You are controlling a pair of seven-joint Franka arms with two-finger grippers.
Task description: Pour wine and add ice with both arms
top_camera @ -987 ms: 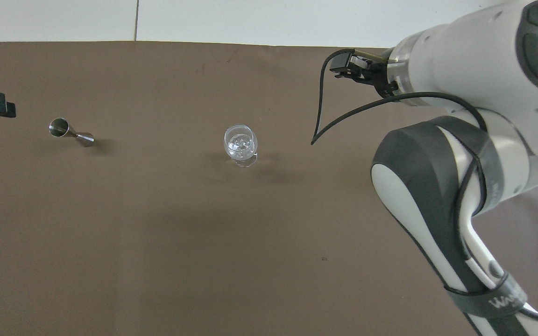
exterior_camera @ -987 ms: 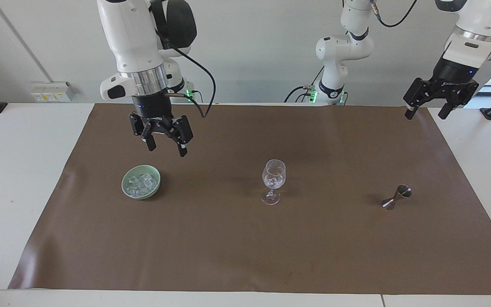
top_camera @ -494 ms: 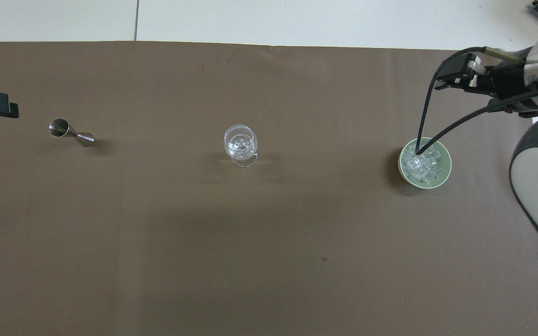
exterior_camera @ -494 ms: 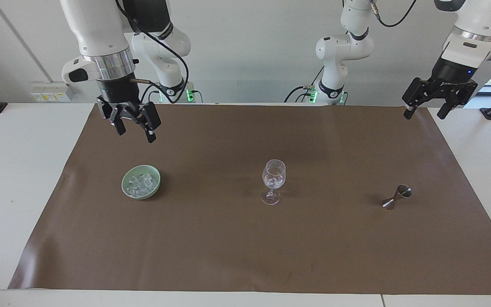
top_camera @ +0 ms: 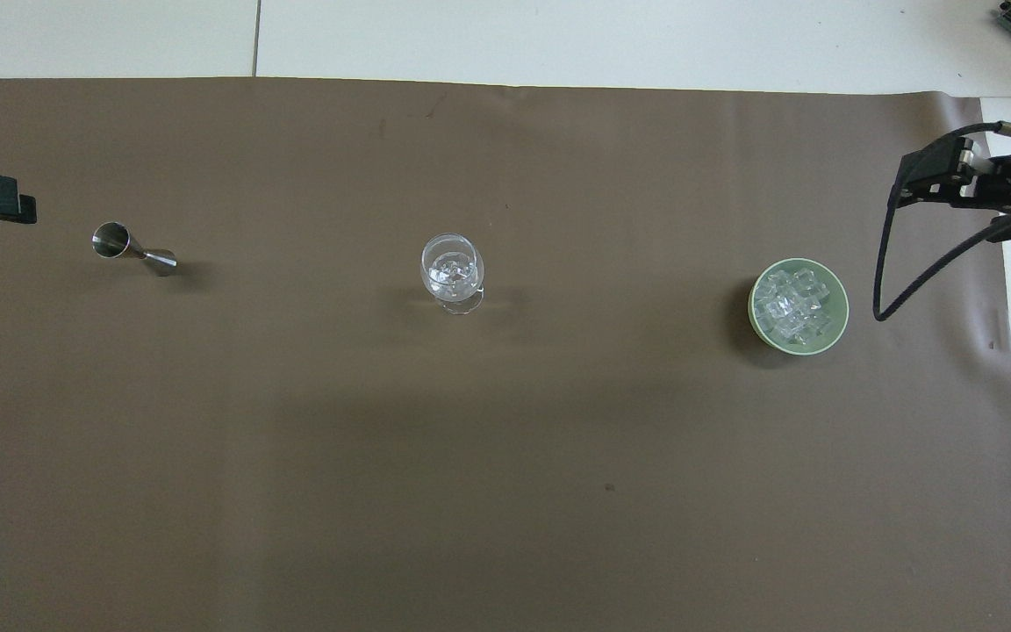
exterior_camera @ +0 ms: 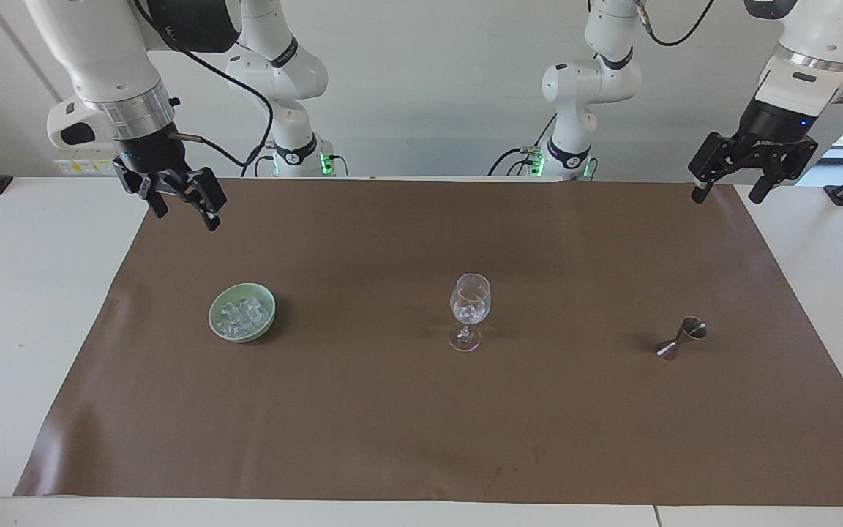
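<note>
Both claws are hanging in the air with their fingers spread and nothing in them. The right claw (exterior_camera: 180, 206) is hovering over the corner of the brown mat (exterior_camera: 421, 410) at the right arm's end of the worktop (exterior_camera: 19, 293), while the left claw (exterior_camera: 730, 189) is waiting above the mat's edge at the left arm's end.

The ice (exterior_camera: 243, 315) is lying heaped in a pale green bowl (exterior_camera: 218, 327) on the mat, toward the right arm's end. Some cubes are also sitting inside the wine glass (exterior_camera: 470, 304), which is standing upright mid-mat. A metal jigger (exterior_camera: 682, 339) is standing upright on the mat toward the left arm's end, well apart from the glass.

Judging by their look, the cubes are going to be light, hard and slippery, likely to squirt out of a pinch; taking one across two flat faces from the top of the heap seems safest. The glass looks fragile and top-heavy, so any cube should probably be released low over its rim.
</note>
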